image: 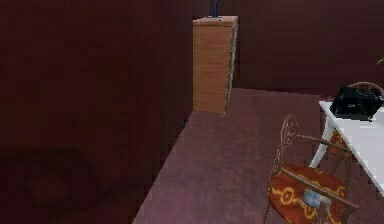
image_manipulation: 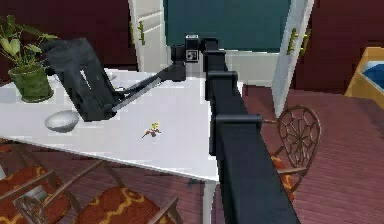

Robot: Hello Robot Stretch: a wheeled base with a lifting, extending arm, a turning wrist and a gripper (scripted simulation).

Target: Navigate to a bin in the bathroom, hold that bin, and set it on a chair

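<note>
A dark grey bin (image_manipulation: 78, 76) hangs tilted at the far end of my gripper (image_manipulation: 126, 92), above the white table (image_manipulation: 180, 140); the gripper holds the bin. The arm (image_manipulation: 235, 130) reaches out over the table's right end. Chairs with ornate metal backs and red patterned seats stand around the table: one chair (image_manipulation: 298, 138) at the arm side view's right, two chairs (image_manipulation: 70, 198) at its lower left. In the forward view a chair (image: 303, 182) of the same kind stands beside the white table (image: 360, 150).
On the table are a potted plant (image_manipulation: 30, 62), a pale bowl (image_manipulation: 62, 121) and a small yellow-red object (image_manipulation: 153, 128). White doors (image_manipulation: 146, 32) flank a teal wall. Ahead, a tall wooden cabinet (image: 213, 65) stands against dark walls, and a black object (image: 358, 100) sits on the table.
</note>
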